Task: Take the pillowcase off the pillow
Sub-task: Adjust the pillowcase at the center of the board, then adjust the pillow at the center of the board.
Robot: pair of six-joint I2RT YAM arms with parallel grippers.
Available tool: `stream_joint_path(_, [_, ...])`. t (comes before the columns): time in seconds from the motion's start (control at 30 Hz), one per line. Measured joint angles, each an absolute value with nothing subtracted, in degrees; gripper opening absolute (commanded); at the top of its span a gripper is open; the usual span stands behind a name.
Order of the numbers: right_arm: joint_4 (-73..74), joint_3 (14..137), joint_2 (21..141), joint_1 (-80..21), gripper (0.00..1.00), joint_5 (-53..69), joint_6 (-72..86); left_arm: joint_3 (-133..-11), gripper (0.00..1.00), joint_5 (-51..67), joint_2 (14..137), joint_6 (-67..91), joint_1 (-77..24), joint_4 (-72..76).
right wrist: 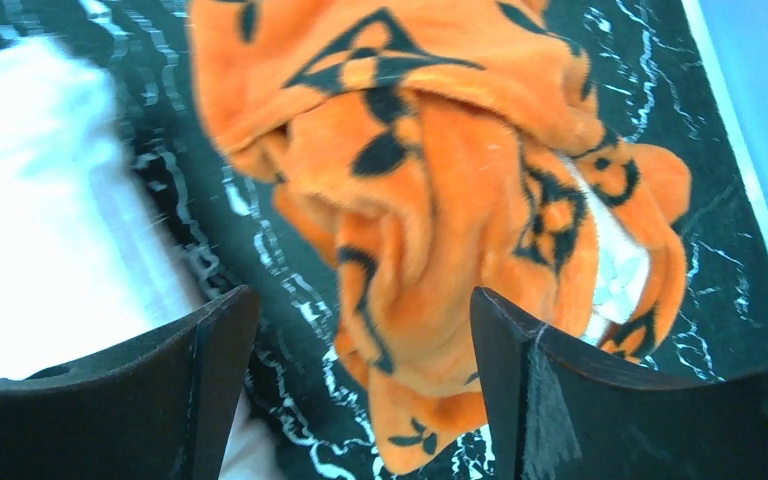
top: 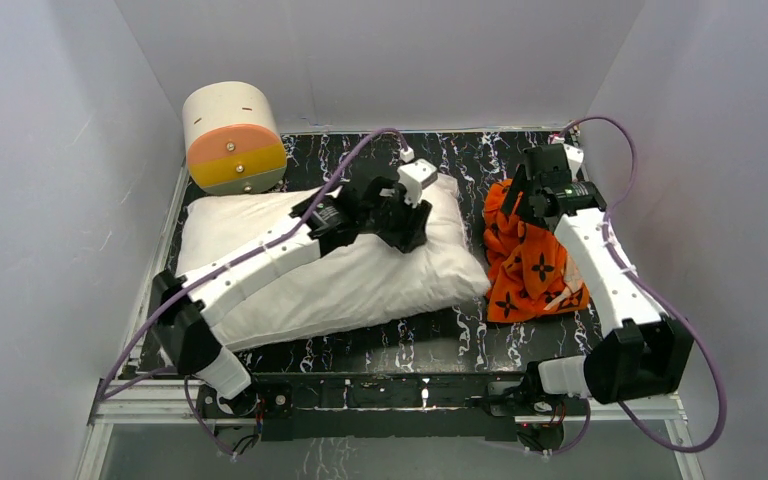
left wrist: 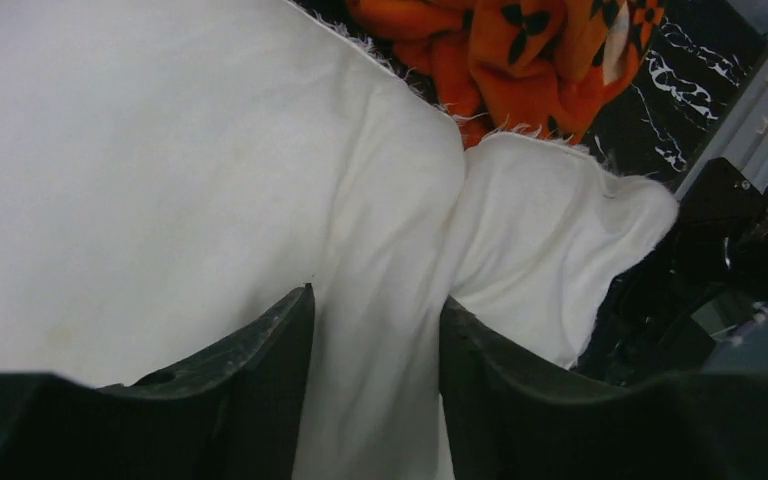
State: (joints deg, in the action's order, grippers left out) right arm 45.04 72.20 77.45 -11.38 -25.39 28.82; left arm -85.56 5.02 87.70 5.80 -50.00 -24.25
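Lying crumpled beside the bare pillow [top: 360,270], the pillowcase [top: 525,265] is fully off, so the task looks done, with the right gripper [right wrist: 360,292] gaping above it and the left gripper [left wrist: 378,298] slightly parted over the pillow.

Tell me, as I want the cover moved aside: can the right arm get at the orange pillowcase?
Probably yes: the open right gripper hovers right over the pillowcase, which lies crumpled beside the pillow with nothing covering it.

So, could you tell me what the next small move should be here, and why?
Probably let go and lift the left gripper clear of the pillow. The pillowcase already lies crumpled beside the pillow, fully off it, and the right gripper hangs open above it.
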Motion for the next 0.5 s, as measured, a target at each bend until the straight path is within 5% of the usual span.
stream_joint_path(0.03, [44.95, 72.31, 76.14, -11.38, 0.88, -23.88, 28.49, -85.54, 0.85, 7.05, 89.86, 6.81, -50.00, -24.12])
stream_joint_path(0.1, [44.73, 72.31, 73.12, -11.55, 0.90, -20.71, 28.21, -84.73, 0.98, 8.82, 91.74, 7.73, -50.04, -23.51])
stream_joint_path(0.27, [41.01, 71.24, 68.69, -11.62, 0.99, -7.68, 28.29, -84.64, 0.98, 5.87, 87.74, 8.32, -50.26, -24.99])
stream_joint_path(0.5, [33.10, 67.79, 80.97, -19.55, 0.98, 10.44, 28.40, -85.03, 0.98, -19.09, 71.44, 7.27, -47.00, -25.21])
